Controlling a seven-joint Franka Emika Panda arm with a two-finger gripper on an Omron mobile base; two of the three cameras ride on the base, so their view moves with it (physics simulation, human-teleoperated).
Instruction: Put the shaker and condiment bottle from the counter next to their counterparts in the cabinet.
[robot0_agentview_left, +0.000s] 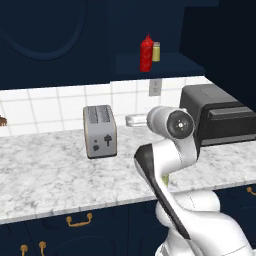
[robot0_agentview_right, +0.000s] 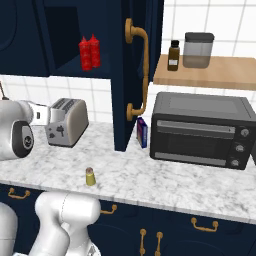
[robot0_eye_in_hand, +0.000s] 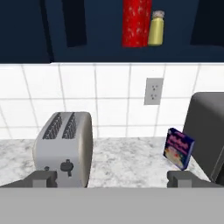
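Observation:
The olive-yellow shaker (robot0_agentview_right: 90, 176) stands alone on the counter (robot0_agentview_right: 165, 185) near its front edge, well below and right of my gripper. Two red condiment bottles (robot0_agentview_right: 89, 52) stand side by side on the cabinet shelf (robot0_agentview_left: 165, 65); I cannot tell which one came from the counter. In the hand view a red bottle (robot0_eye_in_hand: 136, 22) stands beside the pale yellow shaker (robot0_eye_in_hand: 156, 28). My gripper (robot0_eye_in_hand: 113, 179) is open and holds nothing. It hovers over the counter facing the wall, in front of the toaster (robot0_eye_in_hand: 65, 148) and below the cabinet.
The open cabinet door (robot0_agentview_right: 131, 75) with a brass handle hangs right of the shelf. A black toaster oven (robot0_agentview_right: 200, 131) and a blue box (robot0_agentview_right: 142, 132) stand at the right. A wooden shelf (robot0_agentview_right: 210, 75) carries a brown bottle and a grey canister.

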